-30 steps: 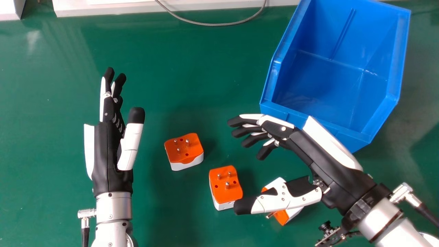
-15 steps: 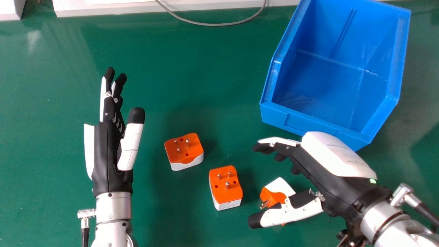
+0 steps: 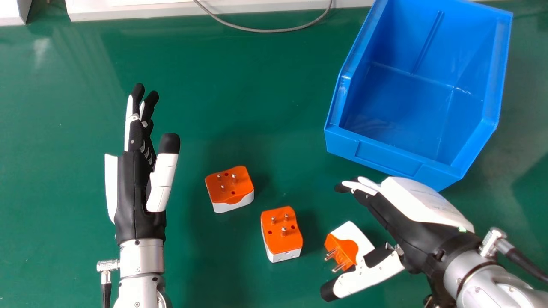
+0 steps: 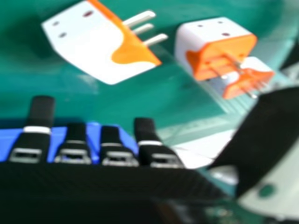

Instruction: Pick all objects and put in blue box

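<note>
Green tabletop [image 3: 192, 64] under everything, with a white ledge [image 3: 141, 10] along the far edge and a grey cable [image 3: 265, 30] looping down from it. Big blue box [image 3: 385, 156] sits at the far right, a bit tilted relative to the table edge.

So the goods are three orange and white plugs, all out on the table. The left plug [image 3: 230, 186] and the middle plug [image 3: 281, 231] have their pins pointing up, near each other but apart. The right plug [image 3: 353, 235] is on its side, pins aimed left and toward the robot, sitting by the right hand's thumb. Can't tell from here if they touch.

Right hand [image 3: 402, 222] is just on the robot's side of the box, fingers pretty much straight, thumb spread wide, nothing gripped. Left hand [image 3: 136, 192] is over on the left, also open, fingers stretched toward the far edge, holding nothing.
</note>
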`<state>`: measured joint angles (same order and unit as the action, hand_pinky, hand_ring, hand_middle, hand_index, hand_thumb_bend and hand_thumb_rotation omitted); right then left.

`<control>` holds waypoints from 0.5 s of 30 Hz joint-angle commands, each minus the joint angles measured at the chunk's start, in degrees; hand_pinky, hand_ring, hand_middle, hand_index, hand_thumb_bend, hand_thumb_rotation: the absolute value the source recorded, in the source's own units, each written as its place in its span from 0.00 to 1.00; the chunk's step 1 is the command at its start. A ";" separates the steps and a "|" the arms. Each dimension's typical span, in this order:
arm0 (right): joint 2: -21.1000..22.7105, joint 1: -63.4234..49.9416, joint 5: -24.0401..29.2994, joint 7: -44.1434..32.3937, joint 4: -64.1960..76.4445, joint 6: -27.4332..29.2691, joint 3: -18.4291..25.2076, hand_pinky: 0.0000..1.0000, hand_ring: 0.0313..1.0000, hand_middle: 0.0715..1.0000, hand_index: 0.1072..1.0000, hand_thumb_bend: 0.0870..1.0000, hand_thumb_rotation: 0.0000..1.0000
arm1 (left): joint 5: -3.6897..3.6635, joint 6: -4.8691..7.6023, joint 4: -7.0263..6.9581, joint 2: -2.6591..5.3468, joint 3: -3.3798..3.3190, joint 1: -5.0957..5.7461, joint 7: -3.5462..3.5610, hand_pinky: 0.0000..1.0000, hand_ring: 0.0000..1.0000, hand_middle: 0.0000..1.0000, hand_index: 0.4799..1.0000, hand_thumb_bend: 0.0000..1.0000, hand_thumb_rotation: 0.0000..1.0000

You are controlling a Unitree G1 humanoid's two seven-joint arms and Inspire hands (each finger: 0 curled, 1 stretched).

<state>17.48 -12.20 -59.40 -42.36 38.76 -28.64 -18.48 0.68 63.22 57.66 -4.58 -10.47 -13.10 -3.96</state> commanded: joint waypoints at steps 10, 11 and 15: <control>-4.76 4.05 -13.39 -6.19 -2.59 -2.63 -4.40 0.68 0.94 0.97 0.89 1.00 0.27 | 0.22 0.86 -0.45 0.12 0.14 -0.79 -0.40 1.00 0.97 0.95 0.93 0.88 0.89; -5.26 4.12 -14.01 -6.37 -2.96 -2.62 -4.56 0.64 0.92 0.95 0.89 1.00 0.26 | 0.15 0.99 -0.32 0.09 0.15 -0.85 -0.24 1.00 0.97 0.95 0.93 0.88 0.89; -6.93 4.00 -14.97 -4.93 -4.81 -1.85 -4.89 0.56 0.87 0.93 0.87 1.00 0.21 | -0.12 1.19 -0.38 0.36 0.10 -0.93 0.03 1.00 0.98 0.95 0.93 0.88 0.89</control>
<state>10.91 -9.01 -73.07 -48.38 33.68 -31.14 -23.30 0.90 63.22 57.75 -4.55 -10.45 -13.38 -3.91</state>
